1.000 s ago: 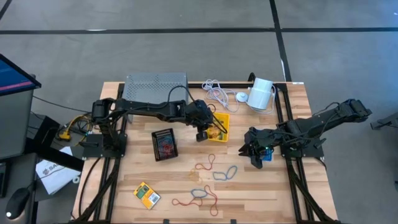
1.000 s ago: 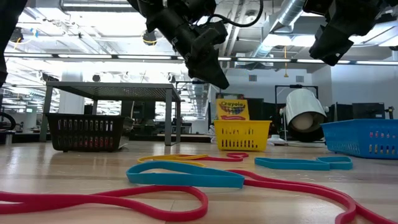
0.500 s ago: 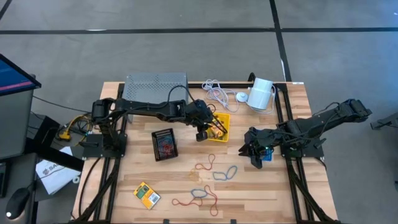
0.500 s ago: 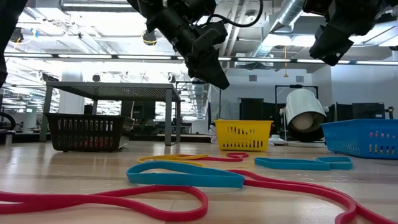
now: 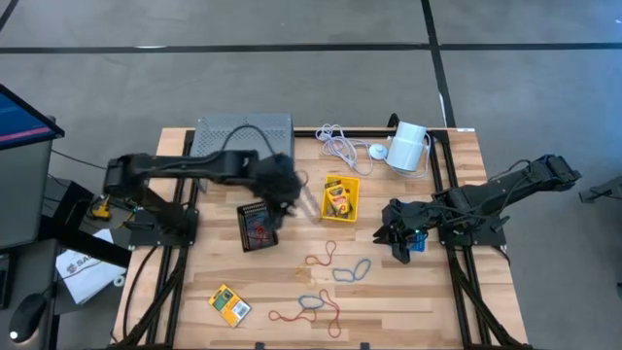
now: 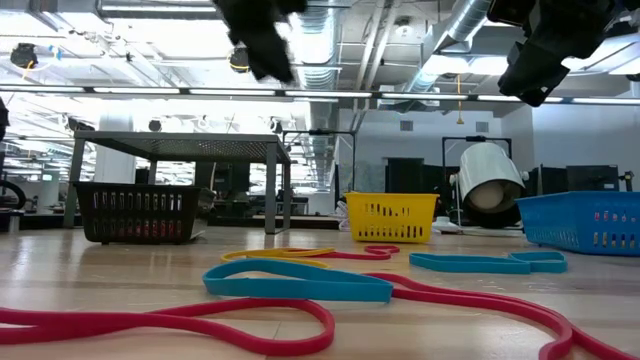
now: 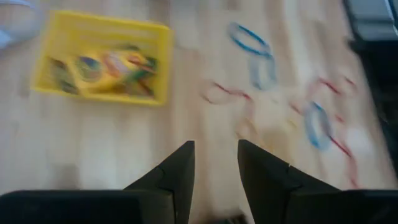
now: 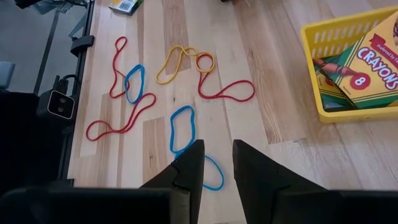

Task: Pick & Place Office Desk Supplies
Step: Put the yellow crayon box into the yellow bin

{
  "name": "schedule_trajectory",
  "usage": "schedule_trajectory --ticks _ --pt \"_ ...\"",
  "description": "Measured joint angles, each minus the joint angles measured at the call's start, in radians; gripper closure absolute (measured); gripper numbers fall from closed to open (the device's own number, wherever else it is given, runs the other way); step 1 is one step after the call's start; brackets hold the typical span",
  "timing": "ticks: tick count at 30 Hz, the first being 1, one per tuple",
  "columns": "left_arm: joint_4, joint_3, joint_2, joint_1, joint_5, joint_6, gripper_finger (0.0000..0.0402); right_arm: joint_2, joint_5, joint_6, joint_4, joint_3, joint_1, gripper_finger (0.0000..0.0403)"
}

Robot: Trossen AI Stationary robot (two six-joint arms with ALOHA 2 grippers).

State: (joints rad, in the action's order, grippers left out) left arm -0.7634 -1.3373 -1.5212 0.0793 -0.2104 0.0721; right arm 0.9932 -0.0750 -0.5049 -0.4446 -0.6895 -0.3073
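Bands [image 5: 335, 264] lie loose on the desk [image 5: 408, 301] between my claws, nearer my right claw [image 5: 398, 249], narrowly parted and empty, than my left claw [image 5: 292, 202], also parted, empty, above the black bin [image 5: 257, 227].

this is a robotics lab or test bay set up in an open industrial hall. a pale slatted wooden table [image 5: 408, 301] stands on a bare grey concrete floor [image 5: 292, 87] marked with dark lines, with a black metal frame [image 5: 457, 282] bolted around it carrying two dark jointed robot arms [image 5: 194, 170]. the low view looks past it into a wide room with exposed silver ceiling ducts [image 6: 440, 30], long strip lights [image 6: 150, 92] and rows of workbenches. a dark monitor screen [image 5: 19, 117] sits beside the table.
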Motion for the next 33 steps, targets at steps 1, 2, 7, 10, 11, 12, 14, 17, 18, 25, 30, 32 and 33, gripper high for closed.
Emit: schedule_trajectory --ticks 1,2,7,10,11,12,14,17,18,25,30,32,33 --pt "-0.050 0.000 0.023 -0.027 -0.002 0.001 0.0279 0.000 0.000 0.000 0.000 0.000 0.000 0.0322" --pt "-0.090 0.000 0.044 -0.055 -0.006 0.001 0.0277 0.000 0.000 0.000 0.000 0.000 0.000 0.0322" --pt "-0.191 0.011 0.100 -0.220 0.031 -0.035 0.0276 0.000 0.000 0.000 0.000 0.000 0.003 0.0322" --pt "-0.225 0.012 0.107 -0.303 0.058 -0.122 0.0279 0.000 -0.001 0.000 0.049 0.000 0.003 0.0322" --pt "-0.236 0.012 0.109 -0.324 0.067 -0.161 0.0279 0.002 -0.001 0.000 0.079 0.000 0.003 0.0322" --pt "-0.242 0.012 0.109 -0.346 0.076 -0.198 0.0280 0.003 -0.001 -0.001 0.109 0.000 0.003 0.0322" --pt "-0.270 0.014 0.108 -0.385 0.091 -0.271 0.0281 0.003 0.001 -0.009 0.167 0.000 0.000 0.0322" --pt "-0.266 0.053 0.109 -0.445 0.097 -0.373 0.0281 0.002 0.009 -0.033 0.220 0.000 -0.004 0.0322" --pt "-0.269 0.071 0.108 -0.466 0.096 -0.394 0.0281 0.002 0.015 -0.041 0.231 0.000 -0.009 0.0322" --pt "-0.232 0.233 0.091 -0.628 0.089 -0.389 0.0281 0.002 0.023 -0.046 0.288 0.000 -0.042 0.0322" --pt "-0.201 0.341 0.090 -0.682 0.069 -0.580 0.0281 0.010 0.003 -0.047 0.330 0.000 -0.067 0.0322" --pt "-0.194 0.378 0.090 -0.680 0.022 -0.706 0.0281 0.016 -0.013 -0.056 0.337 0.000 -0.077 0.0322" --pt "-0.174 0.394 0.090 -0.679 -0.008 -0.766 0.0281 0.021 -0.023 -0.060 0.336 0.000 -0.083 0.0322"
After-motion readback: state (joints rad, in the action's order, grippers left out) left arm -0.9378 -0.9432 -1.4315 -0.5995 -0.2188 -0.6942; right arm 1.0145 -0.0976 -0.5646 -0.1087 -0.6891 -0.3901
